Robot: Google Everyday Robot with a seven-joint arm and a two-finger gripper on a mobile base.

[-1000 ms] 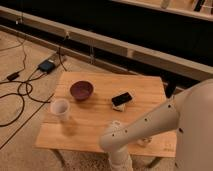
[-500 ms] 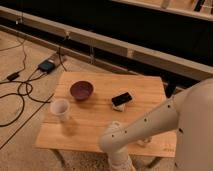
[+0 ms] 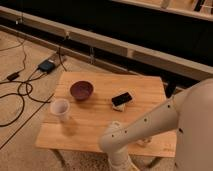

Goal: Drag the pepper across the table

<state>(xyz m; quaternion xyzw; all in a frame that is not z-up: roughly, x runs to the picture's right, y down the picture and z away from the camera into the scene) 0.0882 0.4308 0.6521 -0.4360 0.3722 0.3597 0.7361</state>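
The pepper does not show on the wooden table (image 3: 100, 120); it is hidden or out of view. My white arm (image 3: 150, 125) reaches in from the right across the table's front right corner, bends at an elbow (image 3: 113, 142) and drops out of the bottom of the view. The gripper is out of view below that edge. A small pale thing (image 3: 145, 142) peeks out just under the arm at the table's front edge, and I cannot tell what it is.
A dark red bowl (image 3: 81, 90) sits at the back left of the table. A white cup (image 3: 60, 109) stands near the left front. A black flat object (image 3: 122, 99) lies on a pale block mid-table. Cables and a power brick (image 3: 46, 65) lie on the floor to the left.
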